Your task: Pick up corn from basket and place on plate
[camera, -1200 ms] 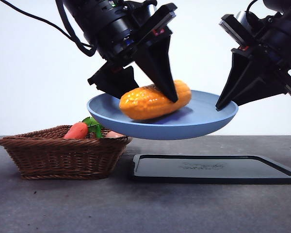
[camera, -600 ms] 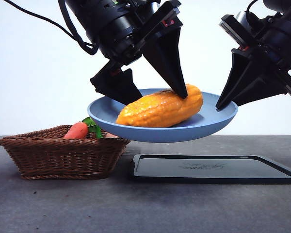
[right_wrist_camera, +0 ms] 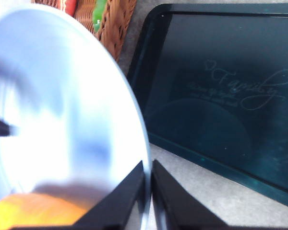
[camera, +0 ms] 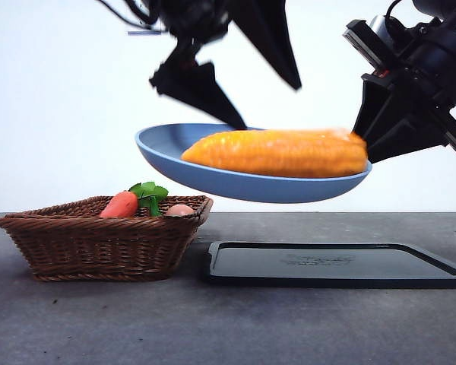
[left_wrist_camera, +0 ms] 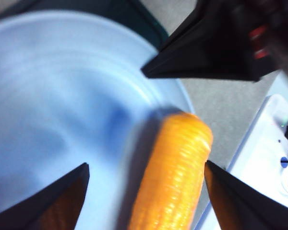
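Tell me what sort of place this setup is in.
Probably a robot test bench, not a kitchen: toy corn on a blue plate held in the air by the right gripper, plain white backdrop, grey table with wicker basket.

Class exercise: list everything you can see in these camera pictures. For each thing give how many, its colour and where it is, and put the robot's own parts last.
corn: one, yellow-orange, lying on the plate, free of both grippers.
plate: one, light blue, held tilted in the air above the tray and basket.
basket: one, dark brown wicker, on the table beside the tray.
carrot: one, red-orange with green leaves, in the basket.
pale pink item: one, in the basket beside the carrot; kind unclear.
tray: one, black, flat on the table.
table: one, grey.
left gripper: one, black, jaws open above the corn.
right gripper: one, black, clamped on the plate's rim.
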